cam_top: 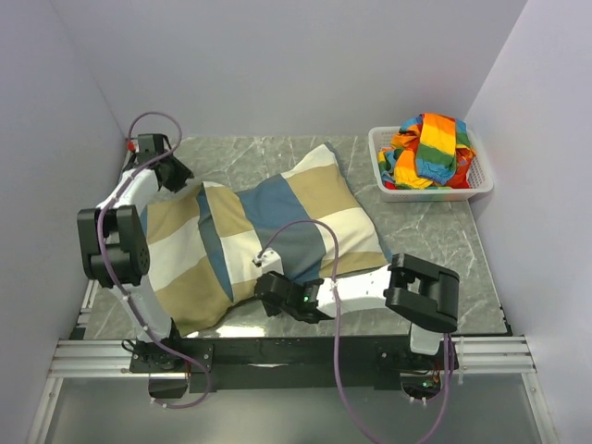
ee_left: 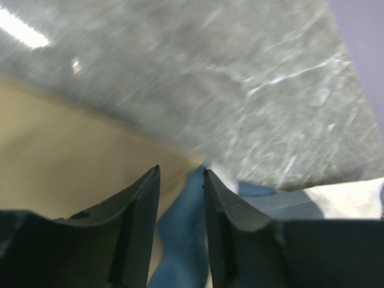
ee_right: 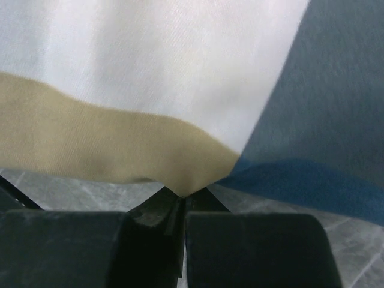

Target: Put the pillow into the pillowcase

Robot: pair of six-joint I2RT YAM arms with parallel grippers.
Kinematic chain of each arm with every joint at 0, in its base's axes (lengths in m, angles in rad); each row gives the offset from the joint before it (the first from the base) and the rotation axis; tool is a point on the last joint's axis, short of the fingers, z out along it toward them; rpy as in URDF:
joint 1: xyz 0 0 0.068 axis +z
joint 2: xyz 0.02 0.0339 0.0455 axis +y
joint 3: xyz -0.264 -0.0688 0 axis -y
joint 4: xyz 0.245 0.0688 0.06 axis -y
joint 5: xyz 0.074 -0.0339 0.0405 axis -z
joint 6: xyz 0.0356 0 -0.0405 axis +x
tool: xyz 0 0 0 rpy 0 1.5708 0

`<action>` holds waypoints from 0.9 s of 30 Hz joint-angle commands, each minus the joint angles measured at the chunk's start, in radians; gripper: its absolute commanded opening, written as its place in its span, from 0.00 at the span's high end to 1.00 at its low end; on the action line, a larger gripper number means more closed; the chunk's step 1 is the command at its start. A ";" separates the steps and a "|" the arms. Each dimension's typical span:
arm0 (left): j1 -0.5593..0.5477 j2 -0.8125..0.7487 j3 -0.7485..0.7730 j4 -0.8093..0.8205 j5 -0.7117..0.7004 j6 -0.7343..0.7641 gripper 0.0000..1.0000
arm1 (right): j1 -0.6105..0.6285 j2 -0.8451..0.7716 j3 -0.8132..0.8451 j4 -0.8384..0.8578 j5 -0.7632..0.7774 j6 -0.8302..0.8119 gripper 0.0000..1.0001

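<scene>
The blue, tan and off-white pillowcase (cam_top: 277,217) lies spread across the marble table (cam_top: 421,242), plump at its far right end and flatter toward the left. The pillow itself cannot be seen in any view. At the near edge, the right gripper (ee_right: 182,203) is clamped on a point of the cloth where a tan block meets a blue one. At the far left corner, the left gripper (ee_left: 181,171) has its jaws a narrow gap apart with a blue fold showing between them; whether it grips that fold cannot be told. A white basket (cam_top: 384,191) holding a rainbow-striped cloth (cam_top: 431,148) sits in the far right corner.
</scene>
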 commanded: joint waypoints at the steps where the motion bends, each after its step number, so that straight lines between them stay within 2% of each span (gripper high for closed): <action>1: -0.002 -0.197 -0.120 -0.007 -0.109 -0.060 0.57 | -0.059 0.042 0.135 -0.005 -0.156 -0.023 1.00; 4: 0.005 -0.238 -0.136 -0.017 -0.100 -0.057 0.58 | -0.132 0.092 0.235 0.007 -0.247 -0.033 1.00; 5: 0.003 -0.240 -0.131 -0.032 -0.091 -0.056 0.65 | -0.192 0.133 0.266 0.004 -0.322 -0.029 1.00; 9: 0.003 -0.238 -0.079 -0.066 -0.083 -0.056 0.79 | -0.258 0.183 0.393 -0.057 -0.362 -0.046 1.00; 11: 0.002 -0.249 -0.076 -0.085 -0.085 -0.057 0.83 | -0.255 0.160 0.385 -0.053 -0.368 -0.050 1.00; 13: 0.003 -0.290 -0.102 -0.091 -0.103 -0.059 0.83 | -0.248 0.143 0.328 -0.007 -0.402 -0.029 1.00; 15: 0.001 -0.344 -0.155 -0.073 -0.116 -0.057 0.76 | -0.210 0.140 0.296 0.009 -0.430 -0.018 1.00; 16: 0.003 -0.361 -0.178 -0.063 -0.099 -0.054 0.68 | -0.193 0.143 0.292 0.000 -0.419 -0.020 1.00; 18: -0.003 -0.398 -0.240 -0.043 -0.064 -0.045 0.61 | -0.176 0.120 0.262 -0.013 -0.408 -0.010 0.96; 19: -0.008 -0.409 -0.257 -0.022 -0.030 -0.036 0.54 | -0.179 0.091 0.237 -0.007 -0.401 -0.003 0.92; 20: -0.015 -0.419 -0.283 -0.019 -0.025 -0.013 0.49 | -0.183 0.015 0.214 -0.007 -0.386 -0.003 0.78; 22: -0.054 -0.452 -0.300 -0.034 -0.033 0.001 0.43 | -0.203 -0.073 0.185 -0.068 -0.340 -0.013 0.66; 23: -0.067 -0.459 -0.312 -0.040 -0.051 0.013 0.39 | -0.208 -0.148 0.188 -0.098 -0.309 -0.023 0.55; 26: -0.121 -0.501 -0.350 -0.054 -0.073 0.030 0.35 | -0.220 -0.260 0.226 -0.232 -0.212 -0.062 0.43; 27: -0.146 -0.522 -0.364 -0.047 -0.103 0.033 0.34 | -0.228 -0.279 0.254 -0.301 -0.179 -0.070 0.42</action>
